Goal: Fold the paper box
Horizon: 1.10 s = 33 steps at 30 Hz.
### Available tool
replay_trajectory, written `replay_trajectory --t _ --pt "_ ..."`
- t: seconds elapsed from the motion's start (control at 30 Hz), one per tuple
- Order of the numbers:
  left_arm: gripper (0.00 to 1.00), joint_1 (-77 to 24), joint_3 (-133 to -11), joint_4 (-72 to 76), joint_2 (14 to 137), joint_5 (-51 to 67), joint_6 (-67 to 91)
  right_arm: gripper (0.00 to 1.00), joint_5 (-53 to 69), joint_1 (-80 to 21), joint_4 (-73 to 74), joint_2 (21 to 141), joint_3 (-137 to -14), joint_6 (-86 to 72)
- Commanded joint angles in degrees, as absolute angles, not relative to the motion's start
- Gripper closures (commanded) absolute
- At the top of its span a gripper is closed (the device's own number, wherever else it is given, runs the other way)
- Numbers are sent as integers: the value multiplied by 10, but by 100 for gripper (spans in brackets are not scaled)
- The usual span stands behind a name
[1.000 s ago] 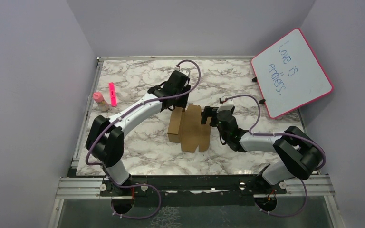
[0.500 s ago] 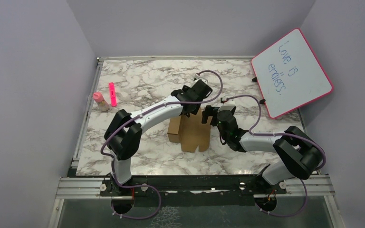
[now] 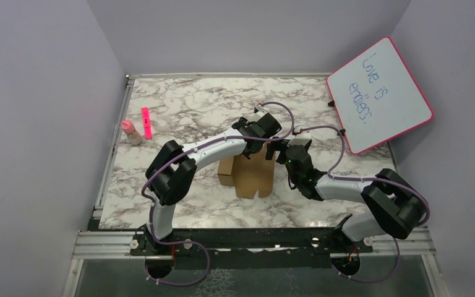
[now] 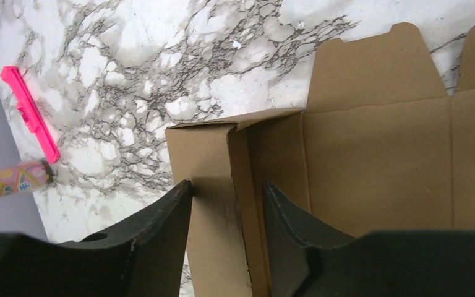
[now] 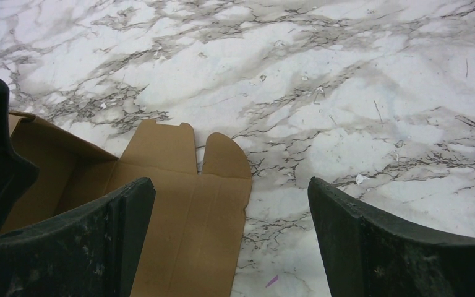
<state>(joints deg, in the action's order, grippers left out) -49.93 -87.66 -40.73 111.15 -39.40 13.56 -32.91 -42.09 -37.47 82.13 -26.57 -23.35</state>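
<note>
brown paper box (image 4: 371,142), left fingers (image 4: 161,241) astride its raised wall

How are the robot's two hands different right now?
The left hand has fingers closer together; the right hand is spread wide. The left hand straddles a raised wall of the paper box; the right hand holds nothing, above its flat flaps. Both are black.

There is one paper box (image 3: 252,176), at the middle of the one marble table (image 3: 179,99). There are two grippers, the left gripper (image 4: 226,207) and the right gripper (image 5: 229,189). At ten o'clock lie one pink box cutter and one pink-capped bottle (image 3: 130,131). At two o'clock stands one whiteboard (image 3: 380,93).
</note>
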Motion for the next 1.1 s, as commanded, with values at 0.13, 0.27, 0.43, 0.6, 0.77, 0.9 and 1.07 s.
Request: replay_trajectory --t 0.13,0.27,0.43,0.6,0.77,0.9,1.07 --pt "64 -507 -897 -434 1108 -458 129 0 -361 -418 -403 800 -255 -234" --pt "70 -507 -887 -435 1099 -476 130 0 -357 -418 -400 798 -257 -230" --pt "79 -504 -871 -433 1086 -485 137 0 -353 -418 -398 788 -257 -222" --pt "81 -483 -846 -421 1074 -451 148 0 -328 -418 -357 763 -275 -211" --pt "81 -446 -793 -370 1044 -373 153 0 -277 -418 -289 682 -303 -206" --pt "81 -400 -744 -316 1018 -279 167 0 -230 -419 -237 632 -330 -193" --pt "81 -346 -682 -247 993 -177 207 0 -192 -418 -108 626 -406 -185"
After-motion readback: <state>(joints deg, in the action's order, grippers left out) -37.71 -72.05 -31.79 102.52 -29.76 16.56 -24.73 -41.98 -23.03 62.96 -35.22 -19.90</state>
